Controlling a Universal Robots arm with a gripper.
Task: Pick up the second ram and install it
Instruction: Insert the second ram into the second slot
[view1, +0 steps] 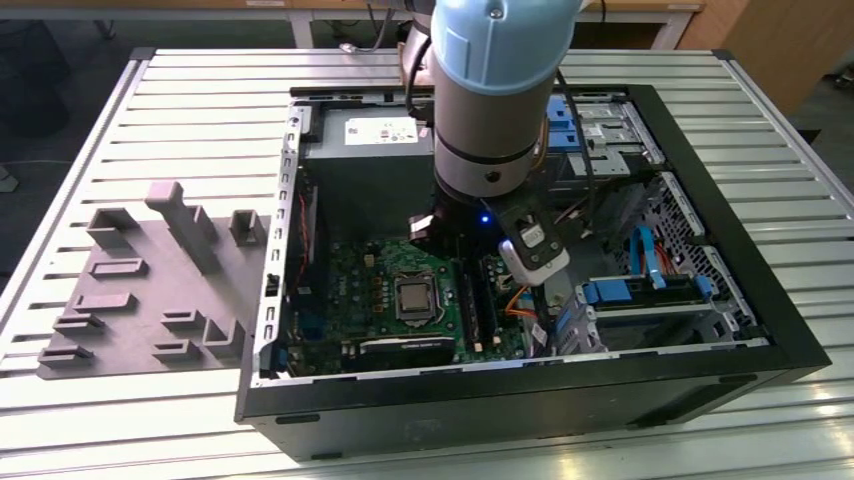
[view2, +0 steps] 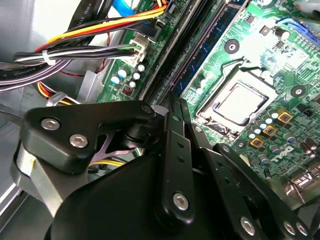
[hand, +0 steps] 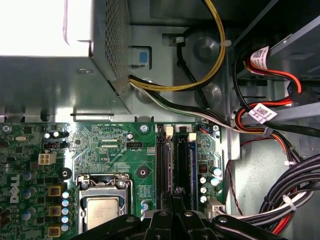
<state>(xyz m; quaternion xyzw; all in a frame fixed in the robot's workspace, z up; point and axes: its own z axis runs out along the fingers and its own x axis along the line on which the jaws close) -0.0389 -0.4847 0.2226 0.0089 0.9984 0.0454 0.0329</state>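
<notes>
Your gripper (hand: 175, 207) low over the green motherboard (hand: 115, 150) slots — fingers together on the memory stick (hand: 183, 165).

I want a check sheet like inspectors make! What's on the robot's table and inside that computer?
Surface: slatted metal table, carrying an open computer case.
Job's things: long black memory slots on the green motherboard, directly under the gripper; whether a ram stick is held, I cannot tell.
Clutter: grey holder block on the table, outside the case, at the exterior view's left.
Grippers: the gripper is down inside the case, above the slots and beside the processor socket.
Cables: yellow, black and red cables run beside the motherboard.
Surroundings: wooden furniture behind the table.
</notes>
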